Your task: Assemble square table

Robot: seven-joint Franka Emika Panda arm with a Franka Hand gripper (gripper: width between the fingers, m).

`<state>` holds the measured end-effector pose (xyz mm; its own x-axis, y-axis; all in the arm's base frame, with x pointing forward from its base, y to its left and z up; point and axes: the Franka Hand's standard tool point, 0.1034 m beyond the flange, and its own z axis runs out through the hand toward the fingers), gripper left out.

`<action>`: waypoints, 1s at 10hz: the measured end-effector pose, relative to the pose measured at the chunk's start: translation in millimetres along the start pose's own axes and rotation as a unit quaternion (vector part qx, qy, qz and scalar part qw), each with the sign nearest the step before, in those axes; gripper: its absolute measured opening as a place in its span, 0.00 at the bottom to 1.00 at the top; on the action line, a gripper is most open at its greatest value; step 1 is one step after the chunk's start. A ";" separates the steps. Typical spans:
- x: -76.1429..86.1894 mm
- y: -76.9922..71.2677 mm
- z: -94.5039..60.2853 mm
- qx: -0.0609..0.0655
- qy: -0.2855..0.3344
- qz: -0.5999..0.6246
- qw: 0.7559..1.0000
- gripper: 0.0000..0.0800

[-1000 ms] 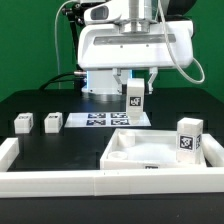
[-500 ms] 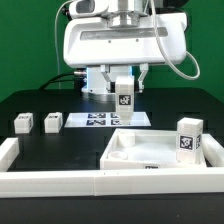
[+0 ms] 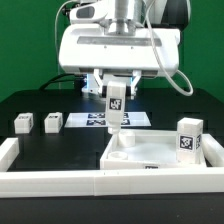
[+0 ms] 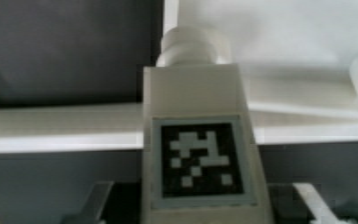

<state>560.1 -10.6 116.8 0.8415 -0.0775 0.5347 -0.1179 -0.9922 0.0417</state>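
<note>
My gripper (image 3: 116, 92) is shut on a white block leg (image 3: 115, 106), which hangs nearly upright with its peg end down, just above the far left corner of the square tabletop (image 3: 165, 158). The tabletop lies rim-up at the front right. In the wrist view the leg (image 4: 194, 120) fills the middle with its tag facing the camera, between the fingers of my gripper (image 4: 202, 205), and its peg points at the white tabletop (image 4: 60, 125). Another leg (image 3: 190, 137) stands at the tabletop's right edge. Two legs (image 3: 22, 122) (image 3: 52, 122) lie on the black table at the exterior view's left.
The marker board (image 3: 95, 120) lies flat behind the tabletop, under the arm. A long white rail (image 3: 50, 182) runs along the front edge and turns up the exterior view's left side (image 3: 8, 148). The robot's base stands at the back.
The arm has moved toward the exterior view's left. The held leg still hangs with its peg end down, now close over the tabletop's far left corner.
</note>
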 end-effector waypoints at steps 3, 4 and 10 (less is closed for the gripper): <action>9.6 -0.7 9.0 -0.002 0.010 -0.012 1.000 0.37; 9.5 -0.2 10.2 -0.003 0.011 -0.015 1.000 0.37; 9.1 3.4 17.0 -0.005 0.006 -0.050 0.999 0.37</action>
<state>576.3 -16.3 107.4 0.8426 0.0231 0.5380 -0.0389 -0.9939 0.1035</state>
